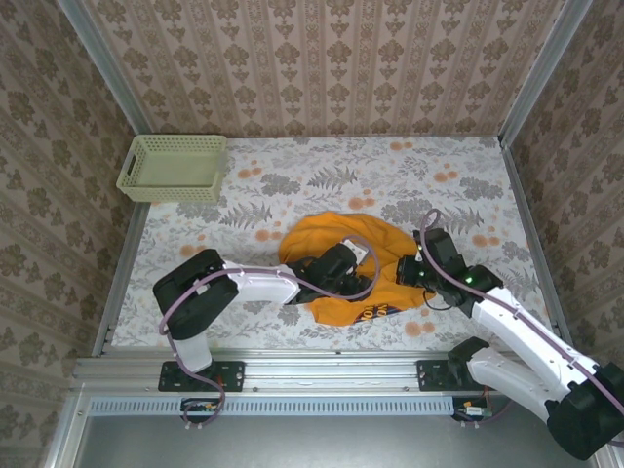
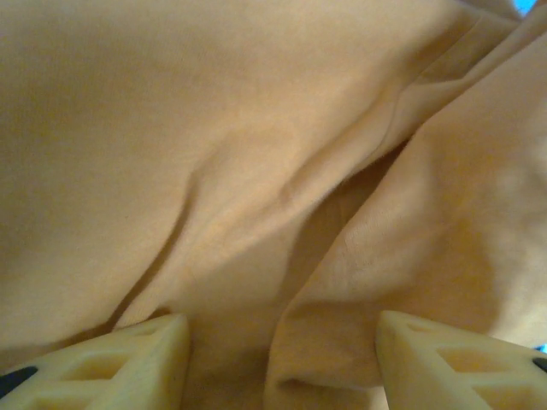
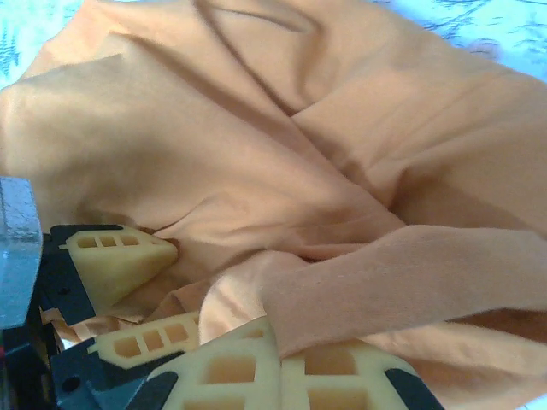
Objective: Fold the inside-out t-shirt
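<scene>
My right pincer [image 3: 209,295] clenches a fold of the t-shirt [image 3: 282,154]; my left pincer [image 2: 282,359] sits released against it. I'd pull gently, catching no extra layers.

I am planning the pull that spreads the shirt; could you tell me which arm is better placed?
Probably the right: the right gripper is shut on a fold of the t-shirt at its right edge, while the left gripper is open over the cloth, pinching nothing.
</scene>
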`<state>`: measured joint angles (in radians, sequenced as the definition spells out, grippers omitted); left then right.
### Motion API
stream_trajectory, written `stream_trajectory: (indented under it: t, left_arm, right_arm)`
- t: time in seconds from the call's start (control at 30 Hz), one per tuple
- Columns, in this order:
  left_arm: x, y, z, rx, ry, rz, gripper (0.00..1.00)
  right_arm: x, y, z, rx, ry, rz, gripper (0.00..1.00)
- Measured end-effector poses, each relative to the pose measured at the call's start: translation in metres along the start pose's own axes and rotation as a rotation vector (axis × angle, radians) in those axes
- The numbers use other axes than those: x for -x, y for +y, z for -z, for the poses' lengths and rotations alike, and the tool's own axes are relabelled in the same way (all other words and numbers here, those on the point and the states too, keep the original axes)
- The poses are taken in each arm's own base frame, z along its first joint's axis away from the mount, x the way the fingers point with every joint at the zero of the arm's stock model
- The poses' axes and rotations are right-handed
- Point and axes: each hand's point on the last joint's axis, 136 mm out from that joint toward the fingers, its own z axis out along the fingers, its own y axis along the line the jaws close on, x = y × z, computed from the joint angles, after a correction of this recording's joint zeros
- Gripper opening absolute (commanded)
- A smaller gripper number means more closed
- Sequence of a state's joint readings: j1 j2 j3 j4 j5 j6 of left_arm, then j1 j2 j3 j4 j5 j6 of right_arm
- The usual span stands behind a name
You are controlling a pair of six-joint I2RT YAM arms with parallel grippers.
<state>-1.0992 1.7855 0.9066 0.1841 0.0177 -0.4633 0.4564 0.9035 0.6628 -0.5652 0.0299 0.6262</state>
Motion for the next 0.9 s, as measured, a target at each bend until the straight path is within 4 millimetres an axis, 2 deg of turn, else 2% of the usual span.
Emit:
stream_trajectory:
  t: [0.33, 0.43, 0.6, 0.73, 0.8, 0.9]
  left_arm:
    - [-0.003, 0.006, -0.004, 0.046, 0.011, -0.005, 0.45]
    - [-0.004, 0.007, -0.004, 0.050, 0.013, -0.008, 0.37]
    - [-0.001, 0.005, -0.004, 0.046, 0.007, -0.017, 0.26]
    - [0.001, 0.000, -0.003, 0.035, -0.005, -0.022, 0.29]
    - [0.004, -0.003, 0.003, 0.031, -0.017, -0.028, 0.38]
    - [0.013, -0.005, 0.023, 0.026, -0.051, -0.035, 0.55]
  right_arm:
    - [0.012, -0.031, 0.034, -0.255, 0.040, -0.004, 0.00]
    - [0.016, -0.030, 0.043, -0.266, 0.024, 0.010, 0.00]
    - [0.030, -0.015, 0.062, -0.205, -0.040, 0.038, 0.00]
    - [0.037, -0.014, 0.069, -0.202, -0.074, 0.048, 0.00]
    - [0.039, -0.023, 0.069, -0.253, -0.081, 0.052, 0.00]
    - [0.042, -0.039, 0.069, -0.342, -0.093, 0.045, 0.00]
